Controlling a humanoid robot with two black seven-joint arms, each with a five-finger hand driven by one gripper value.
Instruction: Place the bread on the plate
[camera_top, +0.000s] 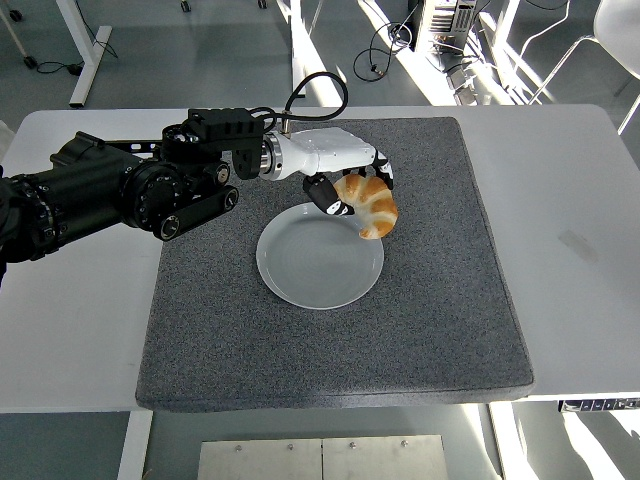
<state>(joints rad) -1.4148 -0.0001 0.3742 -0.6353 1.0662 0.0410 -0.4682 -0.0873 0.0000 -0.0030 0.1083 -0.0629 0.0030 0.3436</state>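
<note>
We noted the white tabletop (80, 330) at the near edge, carrying a square dark grey textured mat (440, 330). Near the centre of that mat lay a round pale grey-blue plate (300, 275), with nothing resting on its surface. Just beyond the plate's far right rim, we observed a golden-brown, curved croissant-shaped bread (372, 208), held above the mat and overlapping the rim in this view; we could not tell whether it touched the plate. The left hand (345, 190), white-shelled with black fingertips, was clenched around the upper end of the bread, with one dark fingertip pressed on its near-left side. The black left arm (110, 195) entered from the left edge and extended across the mat's far left corner. Further away, beyond the tabletop, grey floor (180, 50) with loose cables was visible.
</note>
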